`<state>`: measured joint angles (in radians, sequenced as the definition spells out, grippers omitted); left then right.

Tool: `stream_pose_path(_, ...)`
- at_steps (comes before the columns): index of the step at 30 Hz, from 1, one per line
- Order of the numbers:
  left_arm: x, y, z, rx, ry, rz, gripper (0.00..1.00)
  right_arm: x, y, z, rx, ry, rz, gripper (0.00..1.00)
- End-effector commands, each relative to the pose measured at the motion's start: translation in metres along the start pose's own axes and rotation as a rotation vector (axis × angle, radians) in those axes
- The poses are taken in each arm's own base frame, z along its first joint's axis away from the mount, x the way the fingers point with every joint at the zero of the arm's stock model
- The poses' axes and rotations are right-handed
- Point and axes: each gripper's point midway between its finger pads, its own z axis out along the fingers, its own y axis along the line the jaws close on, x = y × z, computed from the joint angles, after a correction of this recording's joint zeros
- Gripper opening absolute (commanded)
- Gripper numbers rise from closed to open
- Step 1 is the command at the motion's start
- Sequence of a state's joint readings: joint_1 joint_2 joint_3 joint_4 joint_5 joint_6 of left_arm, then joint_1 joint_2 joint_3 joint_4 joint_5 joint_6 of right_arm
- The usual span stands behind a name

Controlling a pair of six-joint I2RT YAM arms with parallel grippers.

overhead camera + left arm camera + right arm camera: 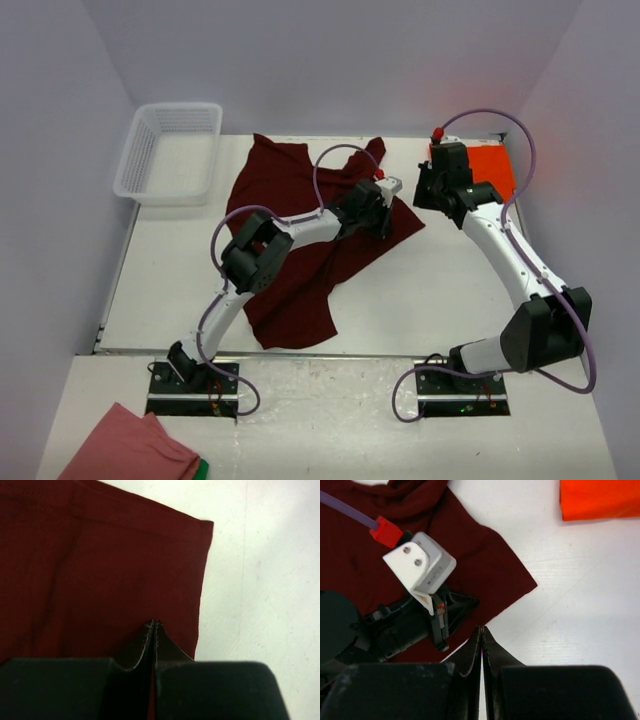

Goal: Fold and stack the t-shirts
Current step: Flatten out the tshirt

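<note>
A dark maroon t-shirt (290, 270) lies spread and rumpled across the middle of the table. My left gripper (388, 220) is down at its right-hand part with jaws shut; in the left wrist view the left gripper (155, 623) points at the maroon t-shirt (100, 555) near its hemmed edge, with no cloth seen pinched. A bright orange t-shirt (492, 170) lies at the back right, partly hidden behind my right arm. My right gripper (421, 195) is shut and empty over bare table beside the maroon t-shirt's right corner (520, 580). The orange t-shirt (600, 497) shows at the top right.
A white plastic basket (170, 150) stands at the back left corner. A salmon-pink cloth with a green edge (130, 445) lies on the near ledge at the left, in front of the arm bases. White table (450, 290) shows right of the maroon shirt.
</note>
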<state>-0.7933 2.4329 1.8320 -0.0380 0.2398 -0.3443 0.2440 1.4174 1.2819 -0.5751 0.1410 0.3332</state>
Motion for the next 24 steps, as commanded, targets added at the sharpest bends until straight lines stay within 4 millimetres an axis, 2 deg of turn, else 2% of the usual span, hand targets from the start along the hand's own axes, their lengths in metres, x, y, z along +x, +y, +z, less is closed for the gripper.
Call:
stream_pose_path(1, 0.048, 0.027, -0.016, -0.153, 0.106, -0.094, 0.00, 0.015, 0.004, 0.004, 0.021, 0.022, -0.008, 0.00)
stream_pose_path(2, 0.065, 0.032, -0.028, -0.186, 0.137, -0.114, 0.00, 0.020, 0.006, 0.005, 0.024, 0.033, -0.011, 0.00)
stream_pose_path(4, 0.081, 0.037, -0.042, -0.225, 0.159, -0.159, 0.00, 0.034, 0.003, 0.010, 0.050, 0.084, -0.009, 0.00)
stream_pose_path(5, 0.098, 0.041, -0.058, -0.255, 0.187, -0.168, 0.00, 0.038, 0.003, 0.012, 0.054, 0.099, -0.016, 0.00)
stream_pose_path(7, 0.110, 0.045, -0.073, -0.292, 0.199, -0.186, 0.00, 0.052, 0.000, 0.016, 0.066, 0.136, -0.024, 0.00)
stream_pose_path(8, 0.119, 0.045, -0.087, -0.300, 0.214, -0.187, 0.00, 0.057, 0.001, 0.018, 0.057, 0.151, -0.026, 0.00)
stream_pose_path(12, 0.128, 0.045, -0.118, -0.327, 0.212, -0.177, 0.00, 0.086, 0.007, 0.024, 0.017, 0.216, -0.030, 0.00)
stream_pose_path(14, 0.130, 0.042, -0.134, -0.327, 0.206, -0.172, 0.00, 0.106, 0.013, 0.026, 0.000, 0.261, -0.045, 0.02)
stream_pose_path(15, 0.131, 0.041, -0.139, -0.328, 0.205, -0.173, 0.00, 0.119, 0.013, 0.028, -0.001, 0.286, -0.044, 0.06)
stream_pose_path(17, 0.135, 0.040, -0.150, -0.326, 0.201, -0.171, 0.00, 0.135, 0.024, 0.026, -0.030, 0.309, -0.065, 0.08)
stream_pose_path(19, 0.139, 0.043, -0.159, -0.349, 0.195, -0.167, 0.00, 0.155, 0.035, 0.026, -0.068, 0.339, -0.058, 0.20)
stream_pose_path(20, 0.140, 0.043, -0.160, -0.346, 0.196, -0.168, 0.00, 0.158, 0.041, 0.024, -0.091, 0.349, -0.065, 0.20)
stream_pose_path(21, 0.141, 0.042, -0.160, -0.341, 0.194, -0.170, 0.00, 0.164, 0.046, 0.024, -0.109, 0.357, -0.059, 0.29)
stream_pose_path(24, 0.147, 0.041, -0.162, -0.330, 0.200, -0.180, 0.00, 0.180, 0.061, 0.026, -0.136, 0.384, -0.071, 0.40)
